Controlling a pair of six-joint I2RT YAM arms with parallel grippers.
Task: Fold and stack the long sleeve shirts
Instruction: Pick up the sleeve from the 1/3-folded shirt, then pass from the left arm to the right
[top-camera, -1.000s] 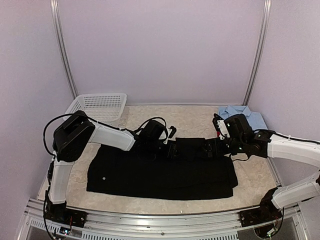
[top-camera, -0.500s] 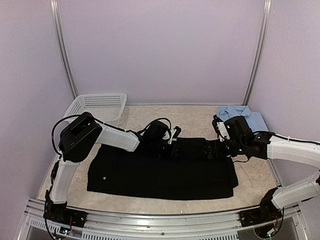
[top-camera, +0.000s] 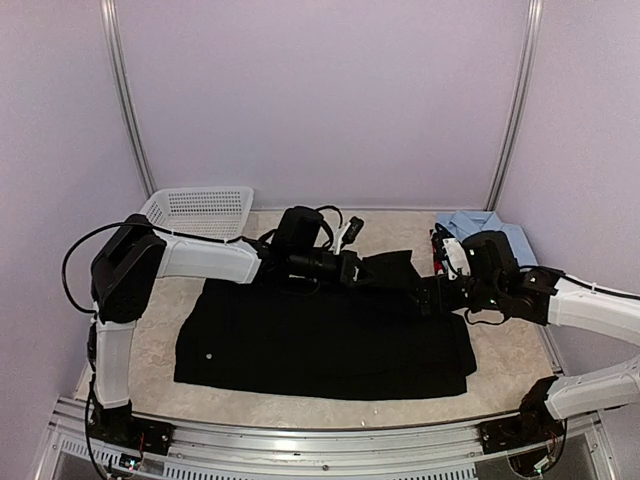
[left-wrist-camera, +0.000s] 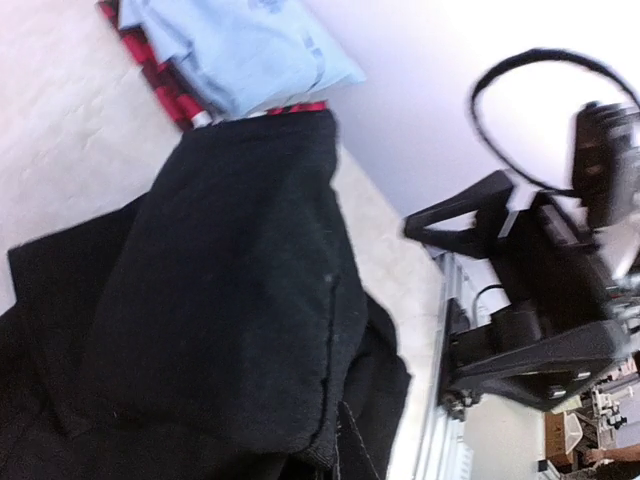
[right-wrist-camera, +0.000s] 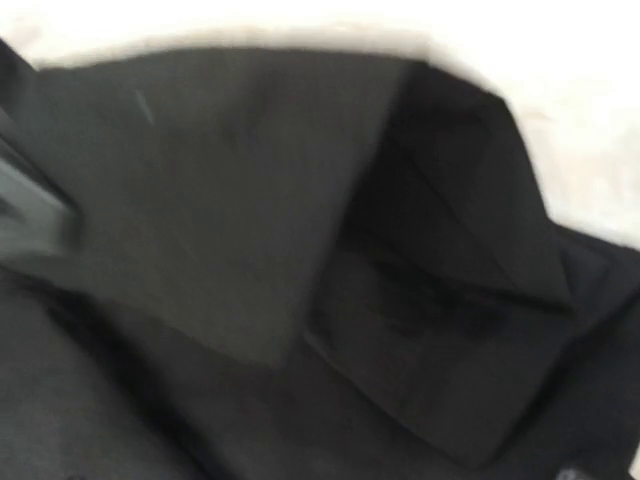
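Observation:
The large black long sleeve shirt (top-camera: 320, 345) lies spread across the middle of the table. My left gripper (top-camera: 352, 268) is shut on its far edge and holds a flap of the black cloth (left-wrist-camera: 220, 300) raised off the table. My right gripper (top-camera: 422, 296) hovers over the shirt's right part, jaws open; its wrist view is filled with blurred black folds (right-wrist-camera: 300, 250) and its fingers are hidden. A folded light blue shirt (top-camera: 487, 226) lies at the back right. In the left wrist view it (left-wrist-camera: 240, 50) sits on top of a red-and-black shirt (left-wrist-camera: 165, 85).
A white mesh basket (top-camera: 200, 210) stands tilted against the back left corner. Metal frame posts (top-camera: 512, 110) rise at the back and a rail (top-camera: 300, 425) runs along the near edge. Bare table (top-camera: 390, 232) shows behind the black shirt.
My left gripper shut on the black shirt's far edge and lifted it up and toward the back. My right gripper barely moved and stayed open.

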